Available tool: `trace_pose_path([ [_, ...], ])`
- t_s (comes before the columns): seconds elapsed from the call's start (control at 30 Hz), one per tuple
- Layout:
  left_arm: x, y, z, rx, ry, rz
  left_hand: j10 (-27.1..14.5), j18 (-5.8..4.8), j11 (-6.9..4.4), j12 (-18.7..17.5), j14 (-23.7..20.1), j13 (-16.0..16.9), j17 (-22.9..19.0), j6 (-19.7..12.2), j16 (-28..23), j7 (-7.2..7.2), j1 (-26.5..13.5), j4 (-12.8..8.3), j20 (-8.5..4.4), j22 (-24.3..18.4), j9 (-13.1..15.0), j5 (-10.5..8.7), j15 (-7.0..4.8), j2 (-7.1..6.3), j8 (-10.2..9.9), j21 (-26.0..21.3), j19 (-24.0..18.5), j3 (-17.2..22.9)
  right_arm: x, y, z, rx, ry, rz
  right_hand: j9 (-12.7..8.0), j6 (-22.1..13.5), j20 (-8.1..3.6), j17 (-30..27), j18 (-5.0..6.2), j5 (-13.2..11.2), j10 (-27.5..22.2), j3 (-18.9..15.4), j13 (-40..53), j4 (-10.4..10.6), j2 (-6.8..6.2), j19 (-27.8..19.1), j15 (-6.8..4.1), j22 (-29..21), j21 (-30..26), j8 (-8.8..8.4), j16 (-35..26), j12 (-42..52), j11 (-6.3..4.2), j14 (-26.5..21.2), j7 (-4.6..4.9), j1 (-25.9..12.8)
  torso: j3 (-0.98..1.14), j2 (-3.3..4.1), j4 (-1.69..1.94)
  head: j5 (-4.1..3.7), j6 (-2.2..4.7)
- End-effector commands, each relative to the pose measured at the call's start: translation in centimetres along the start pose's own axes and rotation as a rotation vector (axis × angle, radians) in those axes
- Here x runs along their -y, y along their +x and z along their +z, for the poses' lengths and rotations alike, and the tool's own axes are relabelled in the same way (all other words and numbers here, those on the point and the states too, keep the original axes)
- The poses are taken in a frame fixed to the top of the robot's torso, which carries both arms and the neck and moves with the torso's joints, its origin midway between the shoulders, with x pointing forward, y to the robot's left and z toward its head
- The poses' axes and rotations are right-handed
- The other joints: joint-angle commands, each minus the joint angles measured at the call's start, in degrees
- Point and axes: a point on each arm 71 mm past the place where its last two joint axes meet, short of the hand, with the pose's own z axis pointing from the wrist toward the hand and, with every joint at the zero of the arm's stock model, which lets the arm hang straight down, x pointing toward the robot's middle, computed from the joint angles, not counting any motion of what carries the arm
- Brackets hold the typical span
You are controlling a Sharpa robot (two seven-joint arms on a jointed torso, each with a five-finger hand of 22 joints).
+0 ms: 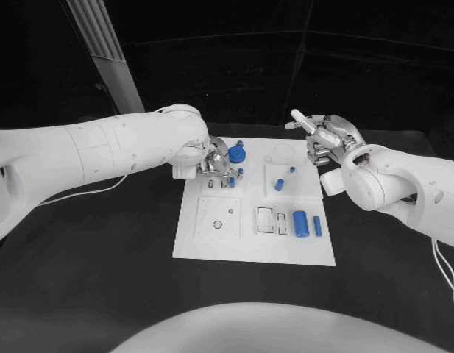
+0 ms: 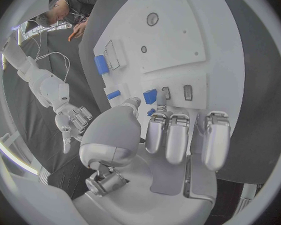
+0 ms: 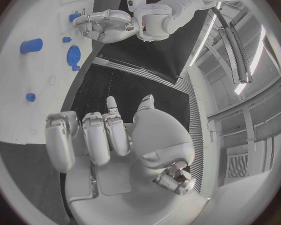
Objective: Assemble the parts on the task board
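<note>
Several blue parts are sitting on the white task board (image 1: 211, 246), which is lying in the middle of the black surface (image 1: 78, 279) in the head view. A round blue gear (image 1: 236, 154) is resting near the board's upper edge, a small blue peg (image 1: 279, 184) is standing tilted right of centre, and a blue cylinder (image 1: 301, 222) with a thinner blue pin (image 1: 318, 226) beside it is lying toward the lower right of the board. These last two look loose rather than seated, so the assembly appears only partly done, with most of the seating left to do.

The left hand (image 1: 212, 168) is hovering low over the upper left of the board, and in its wrist view its fingers (image 2: 178, 137) are curling down above a small blue piece (image 2: 150, 96) next to two slots. Whether it is actually pinching that piece cannot be told. It seems to be working on a part at that corner.

The right hand (image 1: 330, 137) is raised off the board's upper right corner, fingers apart and grasping nothing, and appears to be waiting.
</note>
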Motion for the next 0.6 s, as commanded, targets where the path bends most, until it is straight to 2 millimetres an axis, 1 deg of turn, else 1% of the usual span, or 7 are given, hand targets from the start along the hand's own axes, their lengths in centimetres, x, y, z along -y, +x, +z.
trace_pose_path([
  [0.03, 0.11, 0.04, 0.02, -0.010, -0.002, 0.011, 5.9, -0.38, -0.48, 0.1, 6.1, 15.1, 15.1, 0.4, 0.2, -0.19, 1.1, -0.1, -0.54, 15.1, 0.4, 3.42, -0.31, -0.23, -0.7, 0.2, 5.9, 0.2, -0.04, 0.07, 0.04, -0.008, 0.001, 0.003, -0.1, 0.3, -0.38, 15.1, -0.41, 0.2, 6.0, 0.3, 15.1, -0.1, 0.01, 5.9, -0.53, 15.1, 0.2, 0.39, 0.1, 0.1, -0.29, 6.0, 2.40, 0.5, -0.01, 0.02, 0.03, -0.03, -0.10],
  [0.07, 0.14, 0.06, 0.04, -0.011, -0.001, 0.011, 5.9, -0.38, -0.50, 0.1, 6.1, 15.1, 15.1, 0.5, 0.2, -0.21, 1.2, -0.1, -0.56, 15.1, 0.6, 4.34, -0.32, -0.30, -0.8, 0.2, 5.9, 0.4, -0.02, 0.07, 0.04, -0.008, 0.002, 0.003, -0.1, 0.3, -0.38, 15.1, -0.41, 0.2, 6.0, 0.3, 15.1, -0.1, 0.01, 5.9, -0.53, 15.1, 0.2, 0.39, 0.1, 0.1, -0.29, 6.0, 2.40, 0.5, 0.00, 0.03, 0.03, -0.03, -0.12],
  [0.17, 0.18, 0.09, 0.08, -0.013, 0.000, 0.012, 5.9, -0.38, -0.55, 0.1, 6.1, 15.1, 15.1, 0.6, 0.2, -0.26, 1.6, -0.1, -0.62, 15.1, 1.0, 8.26, -0.39, -0.51, -1.5, 0.2, 5.9, 1.0, 0.03, 0.07, 0.04, -0.008, 0.004, 0.003, -0.1, 0.3, -0.38, 15.1, -0.41, 0.3, 6.0, 0.3, 15.1, 0.0, 0.05, 5.9, -0.53, 15.1, 0.2, 0.40, 0.1, 0.1, -0.29, 6.0, 2.40, 0.6, 0.01, 0.02, 0.06, -0.03, -0.21],
  [0.2, 0.18, 0.09, 0.09, -0.014, -0.001, 0.013, 5.9, -0.38, -0.56, 0.1, 6.1, 15.1, 15.1, 0.7, 0.2, -0.26, 1.6, -0.1, -0.63, 15.1, 1.1, 8.77, -0.39, -0.56, -1.6, 0.2, 5.9, 1.1, 0.04, 0.07, 0.04, -0.008, 0.005, 0.003, -0.1, 0.3, -0.38, 15.1, -0.41, 0.3, 6.0, 0.3, 15.1, 0.0, 0.05, 5.9, -0.53, 15.1, 0.2, 0.40, 0.1, 0.1, -0.29, 6.0, 2.40, 0.6, 0.01, 0.02, 0.06, -0.02, -0.21],
  [0.33, 0.10, 0.05, 0.12, -0.014, -0.004, 0.012, 5.9, -0.38, -0.60, 0.1, 6.1, 15.1, 15.1, 0.8, 0.2, -0.31, 1.8, -0.1, -0.64, 15.1, 1.3, 9.55, -0.41, -0.52, -1.8, 0.2, 5.9, 1.5, 0.07, 0.08, 0.04, -0.008, 0.007, 0.003, -0.1, 0.3, -0.38, 15.1, -0.41, 0.3, 6.0, 0.3, 15.1, 0.0, 0.09, 5.9, -0.53, 15.1, 0.2, 0.41, 0.1, 0.1, -0.29, 6.0, 2.40, 0.6, 0.02, 0.06, 0.04, -0.02, -0.24],
  [0.43, 0.01, 0.01, 0.13, -0.013, -0.005, 0.011, 5.9, -0.38, -0.64, 0.1, 6.1, 15.1, 15.1, 0.9, 0.2, -0.37, 2.0, -0.1, -0.66, 15.1, 1.5, 10.18, -0.44, -0.38, -2.1, 0.2, 5.9, 2.0, 0.10, 0.09, 0.05, -0.008, 0.009, 0.003, -0.2, 0.2, -0.38, 15.1, -0.41, 0.3, 6.0, 0.3, 15.1, 0.0, 0.15, 5.9, -0.53, 15.1, 0.2, 0.41, 0.1, 0.1, -0.29, 6.0, 2.40, 0.7, -0.02, 0.05, 0.00, -0.08, -0.36],
  [0.6, -0.03, 0.00, 0.13, -0.014, -0.005, 0.011, 5.9, -0.38, -0.73, 0.1, 6.1, 15.1, 15.1, 1.0, 0.2, -0.47, 2.4, -0.2, -0.70, 15.1, 1.7, 10.75, -0.50, -0.22, -2.3, 0.2, 5.9, 2.6, 0.13, 0.07, 0.05, -0.006, 0.012, 0.002, -0.2, 0.2, -0.39, 15.1, -0.41, 0.3, 6.0, 0.4, 15.1, 0.0, 0.19, 5.9, -0.53, 15.1, 0.2, 0.42, 0.1, 0.1, -0.29, 6.0, 2.41, 0.8, -0.01, 0.02, 0.02, -0.15, -0.47],
])
